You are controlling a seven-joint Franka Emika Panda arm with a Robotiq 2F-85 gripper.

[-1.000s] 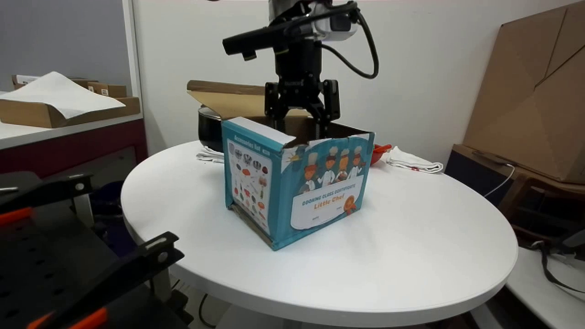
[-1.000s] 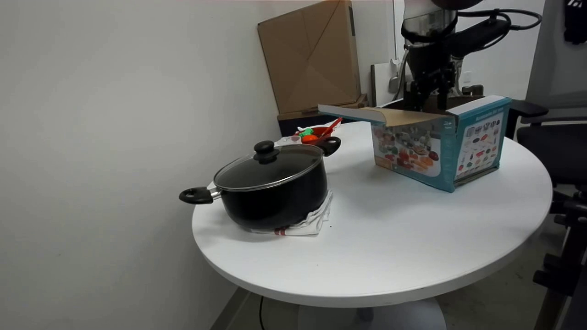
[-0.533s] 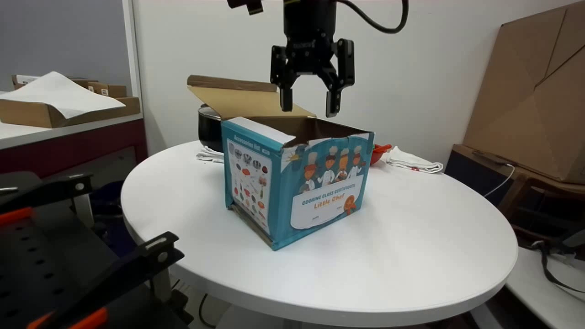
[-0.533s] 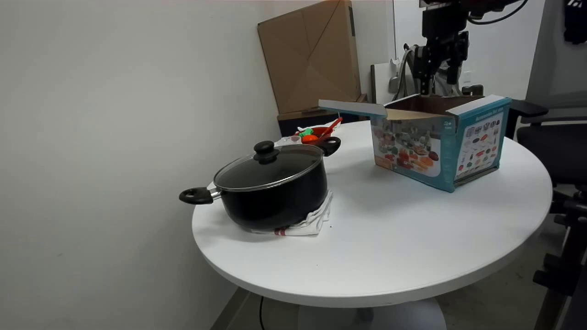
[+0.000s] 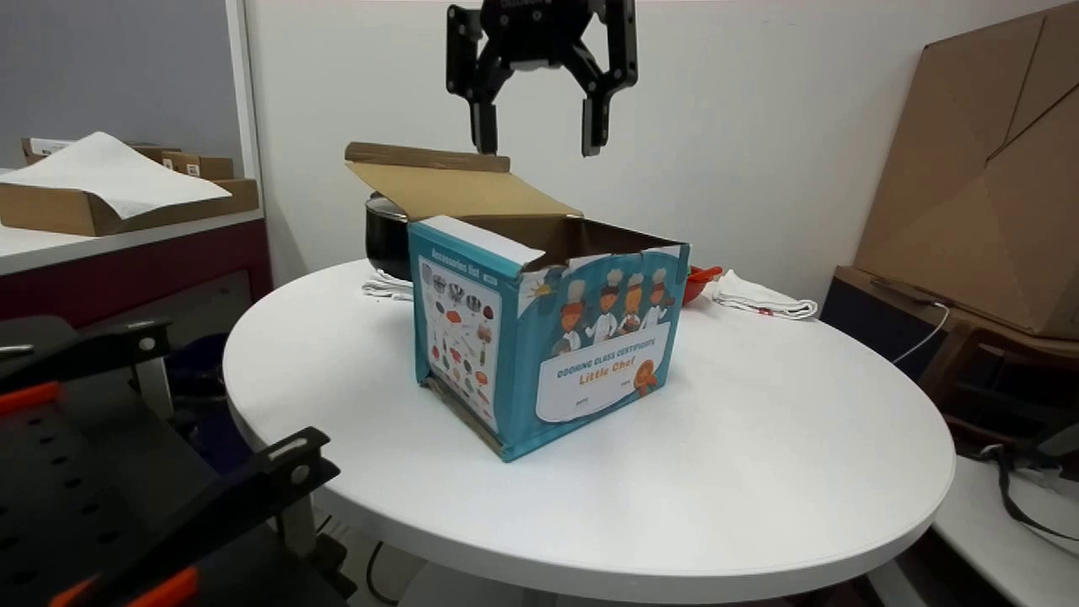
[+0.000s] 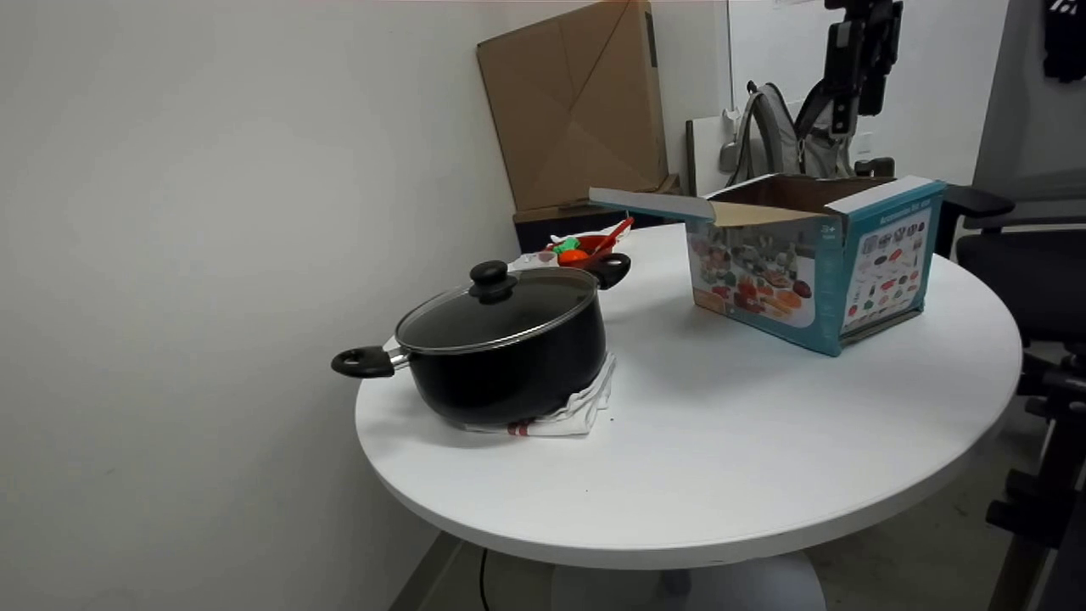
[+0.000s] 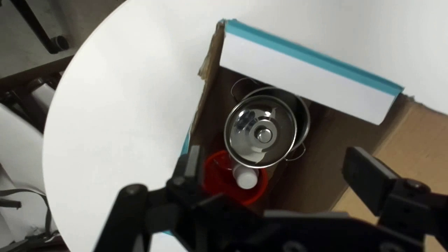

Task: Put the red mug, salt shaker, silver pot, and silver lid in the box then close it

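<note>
Well, jaws spread wide and nothing between them: the gripper hangs above the box, and all the goods are down inside it! Wrist view calls the roll: silver pot, silver lid lying off-centre across it, red mug just beside, and the salt shaker, cap up, within the mug's outline, though whether it stands in the mug I can't tell. So loading looks done, and closing looks like the step in hand. The big flap leans outward, the white side flap folds in over part of the opening. Best line, I'd say: narrow the jaws, drop outside the big flap, clear of the black pot, get beneath and sweep it up and over. Easy on the push, because a light carton may skate along. Then press down on its loose edge, coaxing the end lip inside, and mind that perched lid: a knock could rattle it off.
</note>
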